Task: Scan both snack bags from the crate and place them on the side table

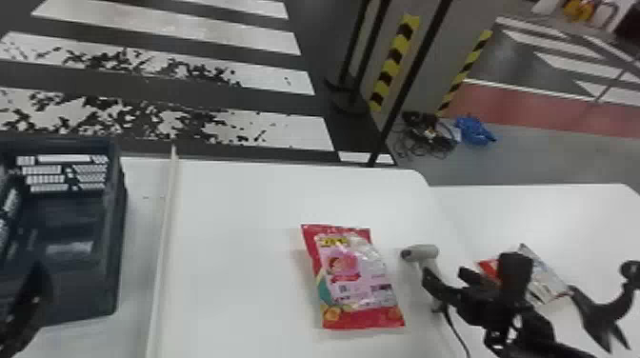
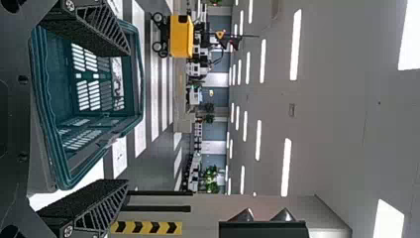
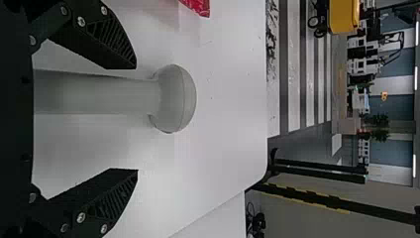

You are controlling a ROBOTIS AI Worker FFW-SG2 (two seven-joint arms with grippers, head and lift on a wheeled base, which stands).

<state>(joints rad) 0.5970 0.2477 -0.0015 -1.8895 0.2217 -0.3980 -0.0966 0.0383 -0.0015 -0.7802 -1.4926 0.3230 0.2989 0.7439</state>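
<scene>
The white table point(image 1: 238, 204) ran beneath my view, with the side table point(image 1: 571, 204) adjoining on the robot's right. On the robot's left stood the dark blue-green crate point(image 1: 122, 228), beyond a raised white strip point(image 1: 164, 238).

The left gripper point(image 1: 28, 304) was at the crate's near end, pointing about level across the room, its jaws spread wide and holding nothing. The right gripper point(image 1: 497, 280) reached out over the white table's right part, aimed forward. Its jaws were wide apart too, with the grey handheld scanner's point(image 3: 99, 94) handle between them, a gap on either side, so they gripped nothing.

One snack bag point(image 1: 355, 281) lay flat on the table: red ends, a pink-and-white front, yellow lettering, a small pink drawing and blocks of fine print. The other snack bag point(image 1: 547, 281), red and pale, rested on the side table, partly hidden behind the right gripper.
</scene>
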